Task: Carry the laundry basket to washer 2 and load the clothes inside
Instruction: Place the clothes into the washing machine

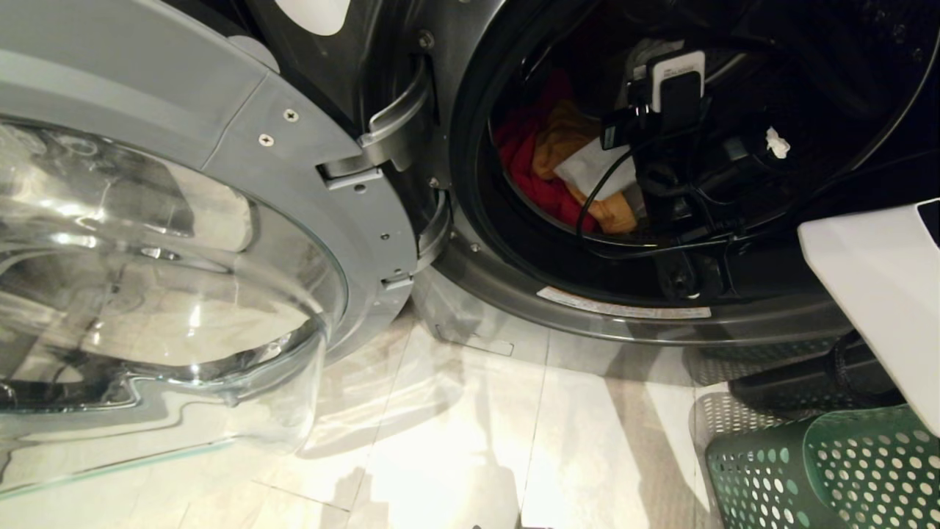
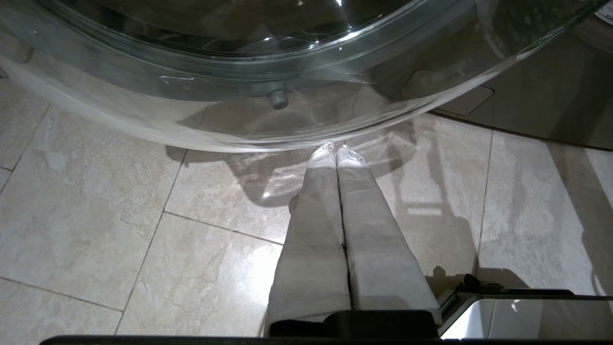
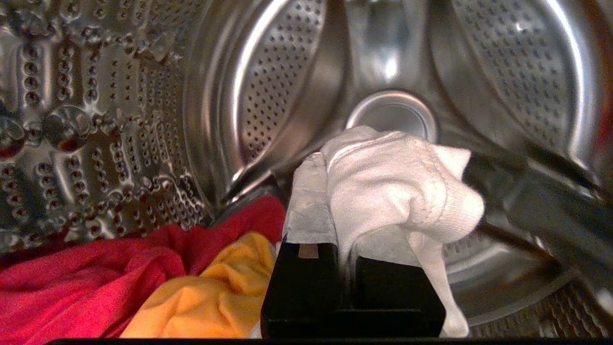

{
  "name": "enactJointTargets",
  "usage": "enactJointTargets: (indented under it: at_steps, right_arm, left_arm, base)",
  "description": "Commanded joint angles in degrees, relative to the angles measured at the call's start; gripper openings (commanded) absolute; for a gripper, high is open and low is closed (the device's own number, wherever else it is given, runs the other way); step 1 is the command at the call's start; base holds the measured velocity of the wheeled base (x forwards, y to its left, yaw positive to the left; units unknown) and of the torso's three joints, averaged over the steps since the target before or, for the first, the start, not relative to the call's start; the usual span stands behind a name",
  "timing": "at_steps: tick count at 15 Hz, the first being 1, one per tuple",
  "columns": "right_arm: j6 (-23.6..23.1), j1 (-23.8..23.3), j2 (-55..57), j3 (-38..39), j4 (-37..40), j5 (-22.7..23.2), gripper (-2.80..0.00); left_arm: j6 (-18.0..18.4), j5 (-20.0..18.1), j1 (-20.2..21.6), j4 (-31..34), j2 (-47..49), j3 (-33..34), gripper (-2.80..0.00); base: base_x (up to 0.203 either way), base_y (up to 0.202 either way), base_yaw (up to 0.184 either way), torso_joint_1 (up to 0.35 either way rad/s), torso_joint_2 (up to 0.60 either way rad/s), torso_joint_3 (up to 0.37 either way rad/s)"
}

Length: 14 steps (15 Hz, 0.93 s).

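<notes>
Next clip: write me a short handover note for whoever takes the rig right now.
Right gripper: inside the drum, shut on a white garment.
Left gripper: shut, empty, parked low over the floor tiles below the open door.
Red garment and orange garment already lie in the drum.
Basket stands on the floor at the robot's right; its inside is not visible.
Left: release the white garment, withdraw the arm, check the basket.

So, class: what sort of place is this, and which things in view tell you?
Probably a laundry room or laundrette. A front-loading washer stands with its glass door swung open, garments lie in its steel drum, and a green laundry basket sits on the tiled floor.
</notes>
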Motion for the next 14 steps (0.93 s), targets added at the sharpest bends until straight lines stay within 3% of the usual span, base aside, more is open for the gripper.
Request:
enactJointTargets:
  at_steps: [1, 2, 8, 10, 14]
  right_arm:
    - [-0.64, -1.25, 4.24, -4.06, 1.57, 0.57, -1.16]
    - [-0.62, -2.47, 5.27, -4.42, 3.92, 0.88, 0.00]
    - [2.68, -4.24, -1.20, 0.85, 10.26, 0.90, 0.00]
    - [4.73, -3.43, -5.81, 8.80, 11.65, 0.60, 0.00]
    - [8.38, -1.66, -18.45, 32.61, 14.61, -2.35, 0.00]
  left_arm:
    - [-0.03, 0.00, 0.02, -0.02, 0.00, 0.44, -2.80]
    - [-0.03, 0.00, 0.02, -0.02, 0.00, 0.44, -2.80]
    - [-0.03, 0.00, 0.02, -0.02, 0.00, 0.44, -2.80]
    - [-0.03, 0.00, 0.02, -0.02, 0.00, 0.44, -2.80]
    - [-0.03, 0.00, 0.02, -0.02, 0.00, 0.44, -2.80]
  base:
    - [0.000, 0.000, 0.000, 0.000, 0.00, 0.000]
    - [0.000, 0.000, 0.000, 0.000, 0.00, 0.000]
    - [0.000, 0.000, 0.000, 0.000, 0.00, 0.000]
    - [0.000, 0.000, 0.000, 0.000, 0.00, 0.000]
    - [0.000, 0.000, 0.000, 0.000, 0.00, 0.000]
